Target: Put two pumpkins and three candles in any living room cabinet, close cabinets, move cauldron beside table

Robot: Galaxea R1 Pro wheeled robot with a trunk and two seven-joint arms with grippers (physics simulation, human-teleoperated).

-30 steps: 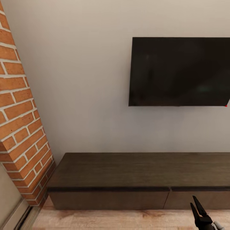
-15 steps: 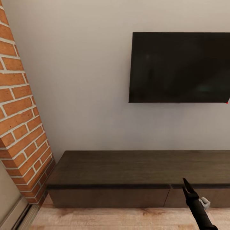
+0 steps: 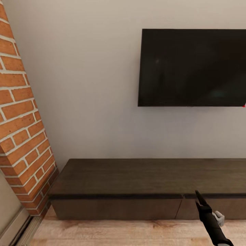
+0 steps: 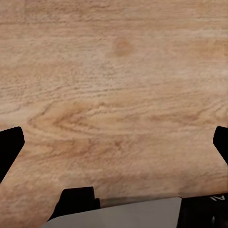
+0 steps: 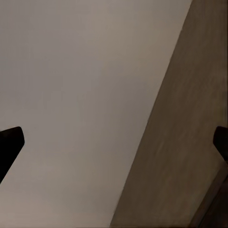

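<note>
Here the cabinet [image 3: 136, 186] sits low against the wall, drawers flush. The right gripper [image 3: 199, 199] hovers spread and empty before it. Rigid and handleless, it likely needs hooking at a drawer's top edge.

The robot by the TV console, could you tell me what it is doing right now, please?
It faces the long dark cabinet under the wall TV, beside a brick pillar. The right pincer is raised empty in front of a shut drawer front, fingers wide apart in the wrist view. The left pincer hangs open over the wood floor.
</note>
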